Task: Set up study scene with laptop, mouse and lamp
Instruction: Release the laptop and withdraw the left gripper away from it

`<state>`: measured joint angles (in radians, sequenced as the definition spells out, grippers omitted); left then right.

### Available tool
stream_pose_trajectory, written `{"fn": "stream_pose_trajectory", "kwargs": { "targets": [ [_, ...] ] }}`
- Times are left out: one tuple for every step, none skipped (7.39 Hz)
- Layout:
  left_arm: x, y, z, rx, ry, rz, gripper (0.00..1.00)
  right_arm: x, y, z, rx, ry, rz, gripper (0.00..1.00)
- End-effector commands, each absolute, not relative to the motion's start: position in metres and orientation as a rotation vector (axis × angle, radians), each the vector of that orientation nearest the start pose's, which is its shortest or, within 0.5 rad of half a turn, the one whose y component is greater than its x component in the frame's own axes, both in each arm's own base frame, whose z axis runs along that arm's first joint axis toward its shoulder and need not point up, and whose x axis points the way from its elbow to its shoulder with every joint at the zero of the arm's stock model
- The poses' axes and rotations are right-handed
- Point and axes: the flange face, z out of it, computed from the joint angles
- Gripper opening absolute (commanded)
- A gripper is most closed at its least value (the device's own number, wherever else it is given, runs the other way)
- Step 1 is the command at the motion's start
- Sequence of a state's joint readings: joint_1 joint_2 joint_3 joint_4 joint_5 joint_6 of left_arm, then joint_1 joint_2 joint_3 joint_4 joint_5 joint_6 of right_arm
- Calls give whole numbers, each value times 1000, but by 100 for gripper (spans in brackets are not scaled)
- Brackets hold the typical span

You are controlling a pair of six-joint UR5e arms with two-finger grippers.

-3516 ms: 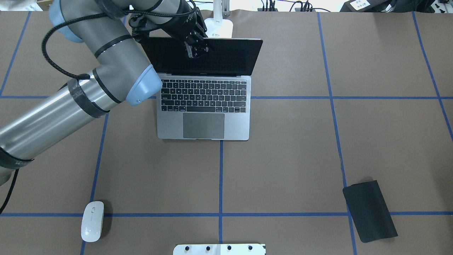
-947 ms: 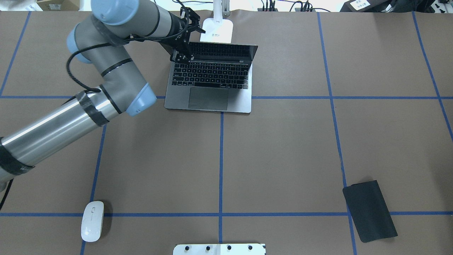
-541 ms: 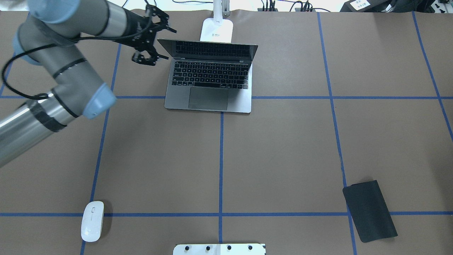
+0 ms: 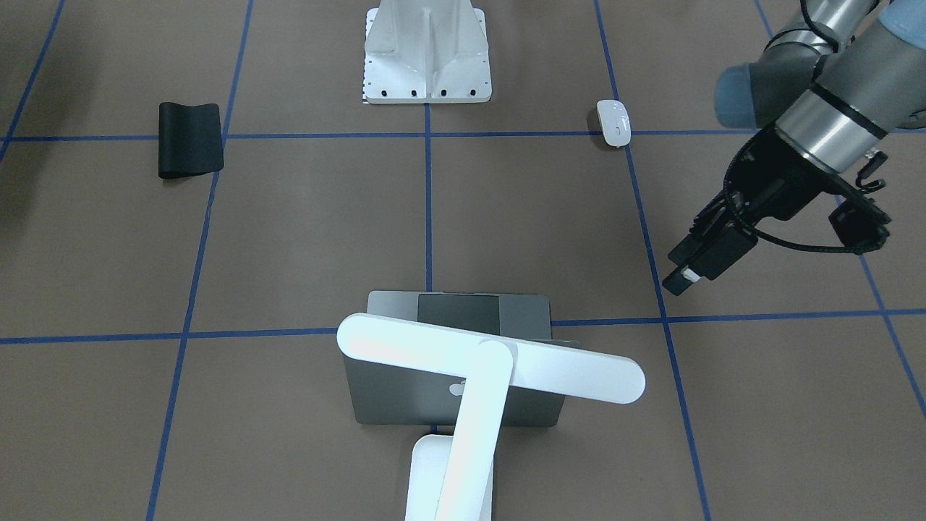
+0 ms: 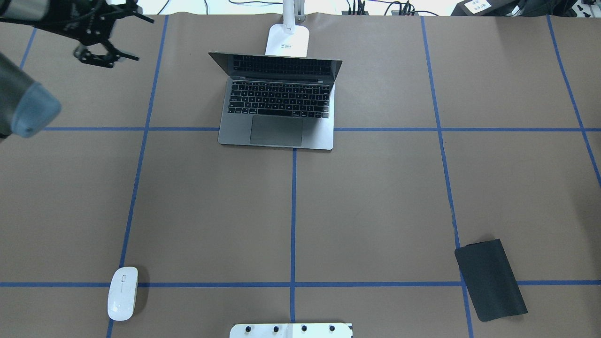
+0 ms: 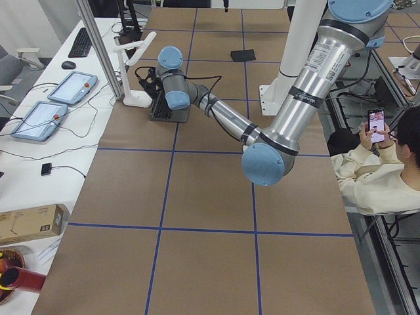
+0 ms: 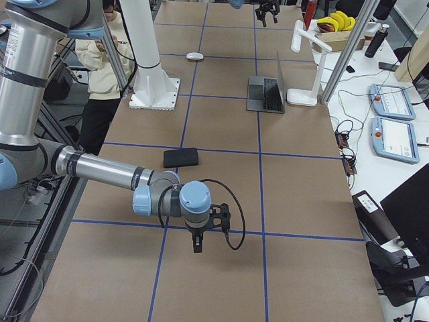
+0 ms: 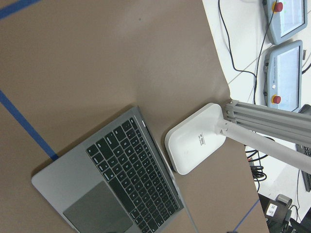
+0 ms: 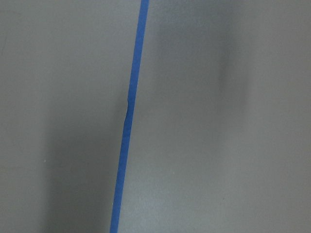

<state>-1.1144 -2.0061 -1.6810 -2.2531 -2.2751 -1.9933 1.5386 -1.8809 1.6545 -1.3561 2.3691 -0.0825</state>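
My L gripper [image 5: 144, 40], fingers spread, hangs well left of open slim grey metal laptop [image 5: 277, 136]; white bar-head desk lamp [image 5: 287, 40] just behind it; small white oval mouse [image 5: 122, 293] well apart, near edge. R gripper [image 7: 196, 245]: open.

One laptop [image 5: 277, 110], one mouse [image 5: 122, 293], one lamp [image 5: 288, 40]

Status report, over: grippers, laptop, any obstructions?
Left gripper jaws open, empty, off laptop. Right gripper jaws open. Laptop open before lamp; mouse apart, untouched. Nothing between gripper and mouse.

The left gripper [image 5: 141, 40] has swung well clear of the laptop [image 5: 277, 101], now farther from the lamp [image 5: 287, 41].
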Motion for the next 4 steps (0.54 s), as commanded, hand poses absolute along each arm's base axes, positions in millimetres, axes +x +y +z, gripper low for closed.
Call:
{"fn": "stream_pose_trajectory", "kwargs": {
  "targets": [
    [172, -573, 327, -83, 1269, -722, 81, 48, -369, 732, 3, -832, -97, 100],
    [150, -567, 357, -22, 1222, -636, 81, 44, -371, 728, -5, -865, -87, 100],
    [125, -565, 383, 28, 1170, -534, 81, 34, -377, 722, -10, -902, -99, 100],
    [95, -564, 404, 64, 1135, -453, 81, 21, -378, 719, -22, -930, -126, 100]
  ]
}}
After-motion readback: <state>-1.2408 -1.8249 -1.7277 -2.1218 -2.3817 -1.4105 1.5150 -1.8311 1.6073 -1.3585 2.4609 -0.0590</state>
